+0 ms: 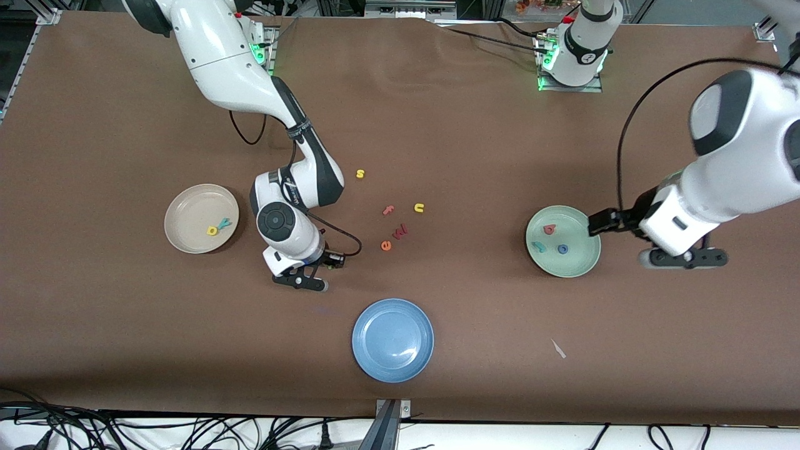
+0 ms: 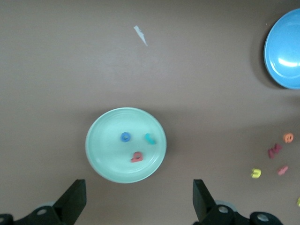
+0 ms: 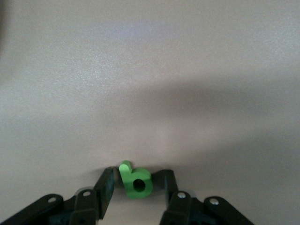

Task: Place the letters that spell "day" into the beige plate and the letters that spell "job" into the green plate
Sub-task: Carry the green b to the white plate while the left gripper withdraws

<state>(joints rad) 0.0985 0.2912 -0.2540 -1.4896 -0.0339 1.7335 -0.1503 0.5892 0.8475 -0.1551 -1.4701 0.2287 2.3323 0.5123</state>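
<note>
A dark green a (image 3: pixel 136 183) lies on the brown table between the fingers of my right gripper (image 3: pixel 137 177), which stand close on either side with a thin gap. In the front view this gripper (image 1: pixel 300 278) is low over the table beside the beige plate (image 1: pixel 187 212) and hides the a. The beige plate holds a yellow d (image 1: pixel 212 230) and a teal y (image 1: pixel 224 222). The green plate (image 1: pixel 565 272) holds a salmon b (image 1: pixel 549 229), a teal j (image 1: pixel 539 247) and a blue o (image 1: pixel 563 249). My left gripper (image 1: pixel 681 257) hangs wide open beside the green plate (image 2: pixel 108 154), holding nothing.
A blue plate (image 1: pixel 392 312) sits nearest the front camera, mid-table. Loose letters lie between the arms: yellow s (image 1: pixel 360 174), pink f (image 1: pixel 389 210), yellow u (image 1: pixel 419 207), dark red w (image 1: pixel 400 232), orange e (image 1: pixel 386 245). A white scrap (image 1: pixel 558 349) lies near the front.
</note>
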